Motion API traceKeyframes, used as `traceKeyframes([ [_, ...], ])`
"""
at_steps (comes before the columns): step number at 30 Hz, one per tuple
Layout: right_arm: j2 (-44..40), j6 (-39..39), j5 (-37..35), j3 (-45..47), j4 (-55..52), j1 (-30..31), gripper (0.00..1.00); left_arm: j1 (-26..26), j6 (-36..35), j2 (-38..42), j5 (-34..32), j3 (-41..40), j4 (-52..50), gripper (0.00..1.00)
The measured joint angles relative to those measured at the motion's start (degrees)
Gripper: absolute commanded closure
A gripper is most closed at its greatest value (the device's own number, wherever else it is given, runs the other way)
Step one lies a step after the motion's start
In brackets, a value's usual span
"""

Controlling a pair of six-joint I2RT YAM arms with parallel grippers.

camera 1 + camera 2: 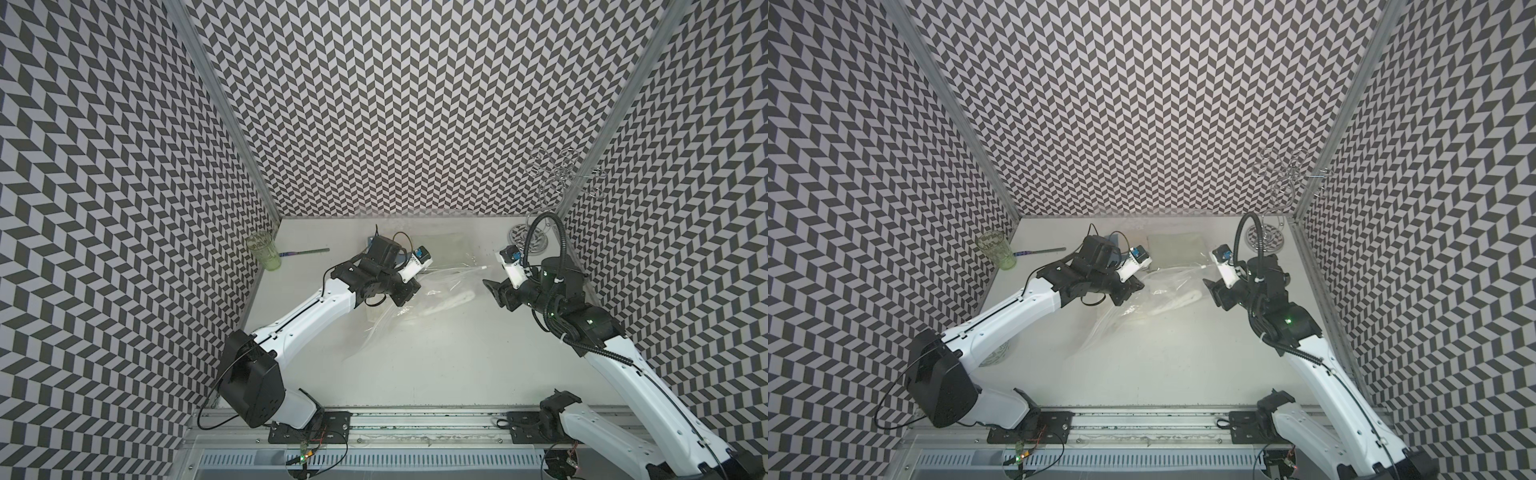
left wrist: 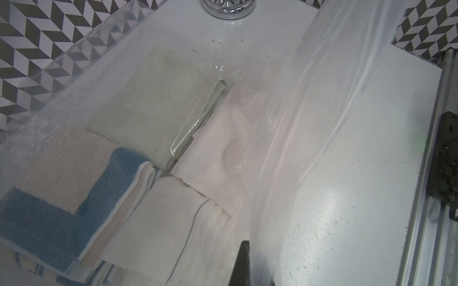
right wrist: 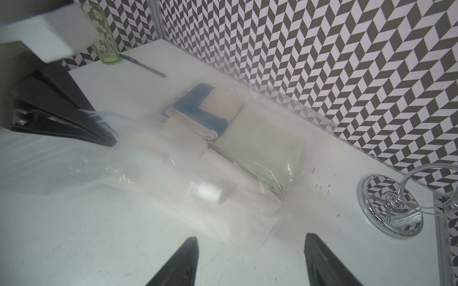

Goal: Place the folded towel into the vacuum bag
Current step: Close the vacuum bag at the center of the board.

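Our left gripper (image 3: 106, 136) pinches the bag (image 2: 322, 111), holding its film up off the surface (image 1: 457, 374). The right gripper (image 3: 250, 237) hangs spread and empty just beside the bag. The towels (image 2: 153, 104) lie near the far edge, seemingly under that film. The glossy film could slip from the pinch and sag over them, or the right gripper could snag it reaching in.

Vacuum bag (image 2: 322, 104): clear plastic film, glossy, creased, streaked with glare.
Pale green towel (image 2: 148, 99), blue-and-cream towel (image 2: 62, 185), white towel (image 2: 168, 222): terry cloth, matt, nubby pile.
Valve (image 2: 234, 158): white plastic, dull.
Table (image 2: 347, 198): white, smooth, faint sheen, fine scuffs.
Stand (image 3: 391, 205), far right corner: polished, mirror-bright metal.
Tumbler (image 3: 104, 44), far left corner: clear greenish glass.
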State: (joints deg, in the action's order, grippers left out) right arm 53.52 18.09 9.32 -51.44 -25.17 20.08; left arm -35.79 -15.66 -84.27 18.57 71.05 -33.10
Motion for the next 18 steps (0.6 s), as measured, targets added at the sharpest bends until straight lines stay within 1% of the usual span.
traceKeyframes([
  [9, 4.6, 2.0, 1.0, -0.2, 3.5, -1.0, 0.31, 0.2, 0.0, 0.9, -1.2, -0.2, 0.0, 1.0],
  [12, 5.4, 2.2, 2.4, -0.4, 4.5, -1.5, 0.33, 0.2, 0.0, 1.0, -1.4, -0.3, 0.0, 1.0],
  [15, 5.7, 2.7, 5.7, -0.5, 5.2, -1.9, 0.5, 0.2, 0.0, 1.0, -1.5, -0.3, 0.0, 1.0],
  [16, 5.7, 3.0, 7.3, -0.5, 5.3, -1.9, 0.58, 0.2, 0.0, 1.0, -1.8, -0.3, 0.0, 1.0],
  [18, 5.6, 3.3, 9.6, -0.5, 5.8, -1.9, 0.66, 0.2, 0.0, 1.0, -2.9, -0.3, -0.1, 1.0],
])
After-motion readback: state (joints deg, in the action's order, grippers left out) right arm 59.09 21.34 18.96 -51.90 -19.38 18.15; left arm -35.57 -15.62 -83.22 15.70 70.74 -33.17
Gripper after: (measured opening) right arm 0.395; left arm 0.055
